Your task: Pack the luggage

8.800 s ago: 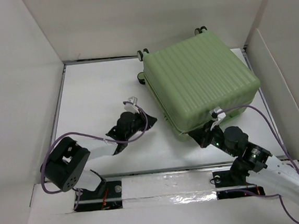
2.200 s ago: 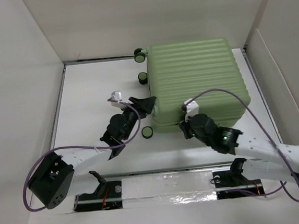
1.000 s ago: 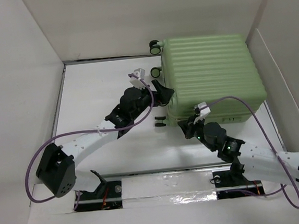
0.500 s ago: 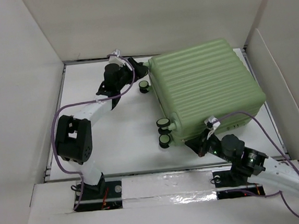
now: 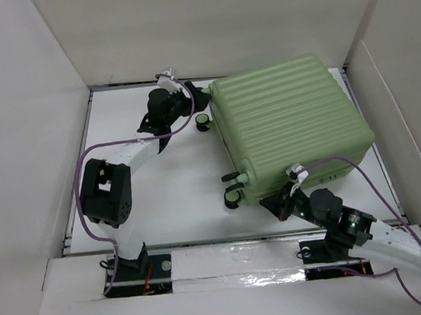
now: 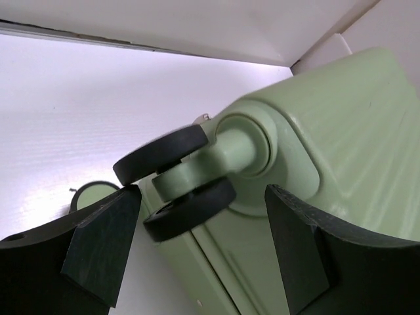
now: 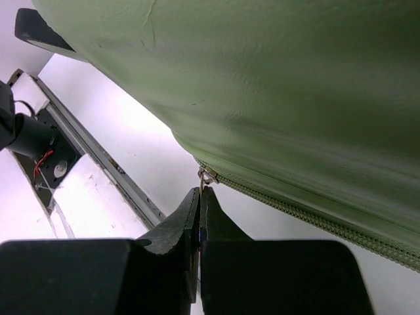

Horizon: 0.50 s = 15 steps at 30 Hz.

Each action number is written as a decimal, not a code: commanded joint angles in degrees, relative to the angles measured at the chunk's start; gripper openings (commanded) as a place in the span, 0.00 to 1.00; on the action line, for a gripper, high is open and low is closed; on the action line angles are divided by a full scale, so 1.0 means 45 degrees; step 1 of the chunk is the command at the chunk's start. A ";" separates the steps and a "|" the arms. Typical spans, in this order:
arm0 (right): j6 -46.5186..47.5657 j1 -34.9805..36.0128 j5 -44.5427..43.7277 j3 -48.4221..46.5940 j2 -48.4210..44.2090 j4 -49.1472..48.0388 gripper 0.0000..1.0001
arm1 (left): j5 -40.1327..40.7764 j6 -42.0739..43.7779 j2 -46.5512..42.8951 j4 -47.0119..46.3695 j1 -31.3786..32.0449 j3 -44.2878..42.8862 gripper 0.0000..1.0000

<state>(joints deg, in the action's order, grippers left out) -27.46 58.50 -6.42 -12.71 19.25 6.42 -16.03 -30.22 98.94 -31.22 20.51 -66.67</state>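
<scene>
The luggage (image 5: 289, 125), a pale green ribbed suitcase, lies shut and turned at an angle at the back right of the table. My left gripper (image 5: 200, 102) is at its far left corner. In the left wrist view the gripper (image 6: 200, 200) is open, its fingers (image 6: 105, 243) on either side of a black twin wheel (image 6: 174, 180), not clamped on it. My right gripper (image 5: 279, 201) is at the near edge of the luggage (image 7: 282, 85). There it (image 7: 200, 191) is shut on the metal zipper pull (image 7: 207, 175) of the closed zipper (image 7: 308, 216).
More wheels stick out on the suitcase's left side (image 5: 232, 198) (image 5: 203, 121). White walls box in the table at the left (image 5: 25, 144), back and right. A metal rail (image 5: 234, 262) runs along the near edge, also seen from the right wrist as a rail (image 7: 98, 157).
In the last second the luggage swung round and came nearer at its front left corner. My left gripper moved from its left side to the far left wheel. The right gripper stayed shut.
</scene>
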 commanded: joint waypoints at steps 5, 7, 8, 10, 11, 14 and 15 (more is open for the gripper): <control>-0.0128 0.0203 0.0957 -0.0671 -0.0174 -0.0919 0.00 | -0.0499 0.0270 0.1119 -0.0269 -0.0066 -0.1881 0.71; -0.0166 0.0203 0.0879 -0.0652 -0.0330 -0.0840 0.00 | -0.0384 0.0231 0.1315 -0.0191 -0.0066 -0.2096 0.69; -0.0225 0.0203 0.0821 -0.0633 -0.0351 -0.0859 0.00 | -0.0421 0.0250 0.1450 -0.0171 -0.0066 -0.2175 0.67; -0.0284 0.0203 0.0801 -0.0574 -0.0409 -0.0917 0.00 | -0.0383 0.0328 0.1607 0.0043 -0.0066 -0.2505 0.60; -0.0303 0.0203 0.0723 -0.0516 -0.0467 -0.0918 0.00 | -0.0344 0.0328 0.1705 0.0141 -0.0066 -0.2546 0.51; -0.0362 0.0203 0.0412 -0.0418 -0.0507 -0.0957 0.00 | -0.0091 0.0289 0.1745 0.0064 -0.0066 -0.2586 0.28; -0.0381 0.0203 0.0275 -0.0437 -0.0526 -0.0899 0.00 | 0.0026 0.0270 0.1725 0.0063 -0.0066 -0.2605 0.10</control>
<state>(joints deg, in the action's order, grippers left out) -27.83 58.48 -7.46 -12.71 18.17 6.48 -18.74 -28.86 106.56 -27.05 20.10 -74.83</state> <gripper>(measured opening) 0.022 0.532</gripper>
